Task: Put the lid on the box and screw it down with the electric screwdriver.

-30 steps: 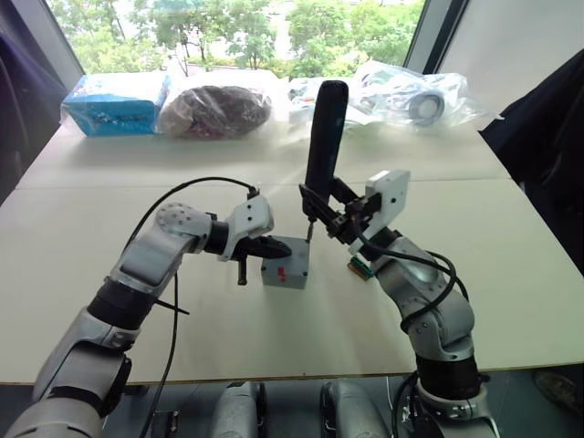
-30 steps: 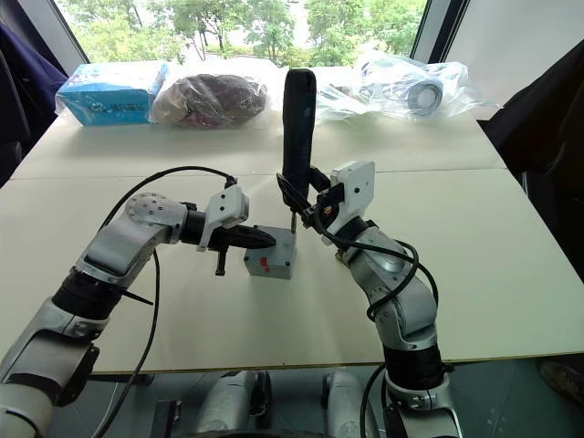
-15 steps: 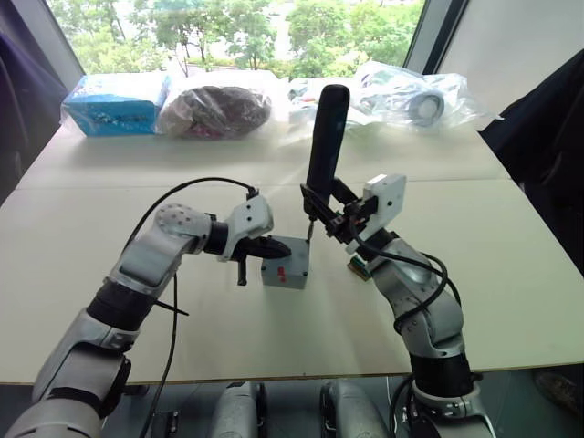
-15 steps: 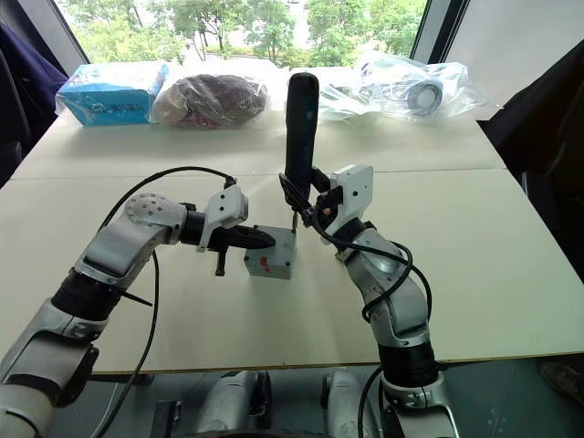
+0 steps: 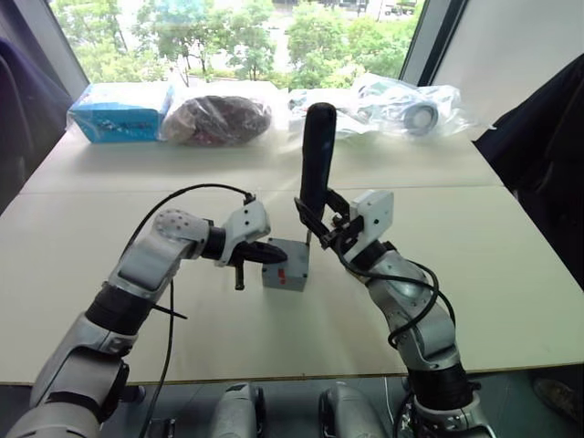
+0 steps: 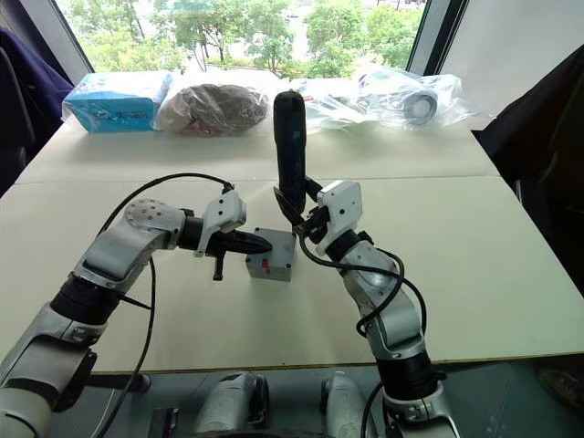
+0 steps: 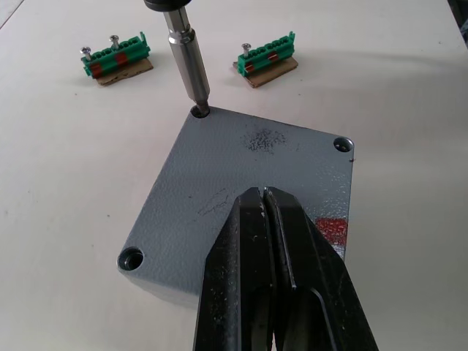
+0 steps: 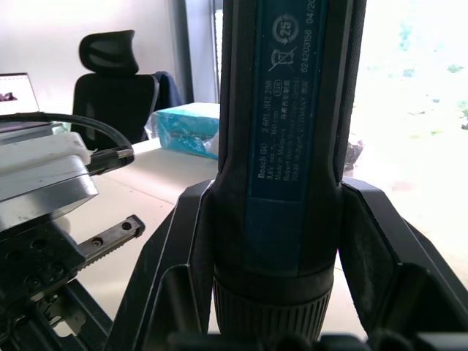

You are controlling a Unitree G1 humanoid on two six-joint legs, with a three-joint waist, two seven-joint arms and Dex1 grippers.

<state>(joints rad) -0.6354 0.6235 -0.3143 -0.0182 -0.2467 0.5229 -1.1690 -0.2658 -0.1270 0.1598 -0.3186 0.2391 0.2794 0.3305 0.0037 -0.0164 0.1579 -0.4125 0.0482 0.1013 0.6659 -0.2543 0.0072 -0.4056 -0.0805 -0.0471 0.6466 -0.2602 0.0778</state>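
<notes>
The lid (image 7: 248, 197) sits on the box (image 5: 286, 270) mid-table (image 5: 511, 265); the left gripper (image 7: 269, 219), fingers pressed together, bears on it, likely to steady it; the right gripper (image 5: 317, 222) pinches one electric screwdriver (image 5: 316, 155) upright, bit in a corner hole; three corner holes show; two green terminal blocks (image 7: 117, 58) lie beyond.

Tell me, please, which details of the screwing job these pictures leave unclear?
- Left wrist view: the screwdriver bit tip sits in a lid corner hole; any screw beneath is hidden.
- Same view: the left pincer covers the lid's near corner.
- Head views: the lid-to-box seam is too small to judge.
</notes>
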